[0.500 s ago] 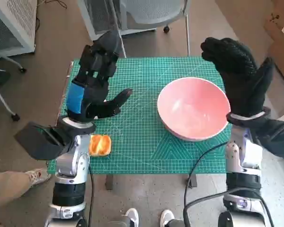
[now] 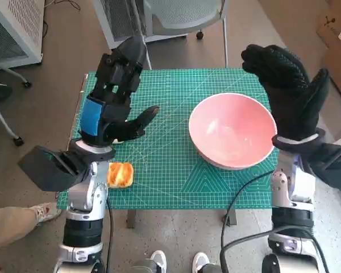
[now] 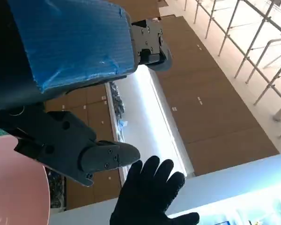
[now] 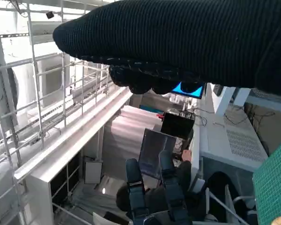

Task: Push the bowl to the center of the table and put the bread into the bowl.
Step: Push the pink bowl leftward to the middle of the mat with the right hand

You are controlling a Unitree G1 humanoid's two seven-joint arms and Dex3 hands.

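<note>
- Head view: both hands are raised with fingers spread, holding nothing. The left hand [image 2: 115, 96] hovers over the green mat [image 2: 165, 170]; the right hand [image 2: 290, 91] is beside the pink bowl [image 2: 232, 131], likely ready to push. The bread [image 2: 120, 174] lies at the near-left edge.
- Left wrist view: the bowl's rim [image 3: 14, 187] and the open glove [image 3: 150, 192] show.
- Right wrist view: the glove [image 4: 178, 42] blocks most; a person sits beyond.

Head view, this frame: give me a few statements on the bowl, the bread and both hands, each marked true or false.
1. The pink bowl is empty. True.
2. The bread lies in the bowl. False: it lies on the green mat near the left forearm, apart from the bowl.
3. The left hand holds the bread. False: it is raised above the mat with nothing in it.
4. The right hand is up beside the bowl's right side, holding nothing. True.
5. The bowl sits on the left half of the mat. False: it sits on the right half.
</note>
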